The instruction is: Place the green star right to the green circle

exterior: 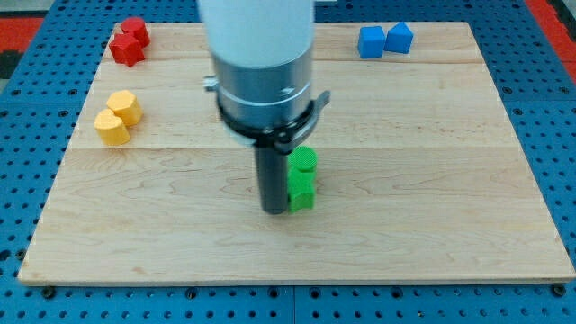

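Note:
Two green blocks stand touching near the board's middle. The upper one (pixel 303 162) looks round, the green circle. The lower one (pixel 301 192) has notched edges, the green star; it sits just below the circle. My tip (pixel 274 211) rests on the board right against the star's left side, and the rod hides the left edges of both green blocks.
Two red blocks (pixel 129 41) lie at the top left. Two yellow blocks (pixel 118 117) lie at the left. Two blue blocks (pixel 385 40) lie at the top right. The wooden board (pixel 432 198) ends in a blue pegboard surround.

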`<action>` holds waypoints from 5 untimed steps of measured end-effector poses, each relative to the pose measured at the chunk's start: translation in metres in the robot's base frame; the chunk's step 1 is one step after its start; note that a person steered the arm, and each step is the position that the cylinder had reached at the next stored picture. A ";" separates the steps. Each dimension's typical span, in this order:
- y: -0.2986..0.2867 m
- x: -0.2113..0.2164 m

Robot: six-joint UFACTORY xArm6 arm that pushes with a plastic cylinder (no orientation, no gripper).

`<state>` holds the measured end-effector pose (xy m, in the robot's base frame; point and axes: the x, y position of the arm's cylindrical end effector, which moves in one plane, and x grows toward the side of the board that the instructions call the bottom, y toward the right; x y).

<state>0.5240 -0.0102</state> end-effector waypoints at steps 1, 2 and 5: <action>0.016 -0.040; 0.032 -0.076; 0.042 0.004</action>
<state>0.5283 0.0315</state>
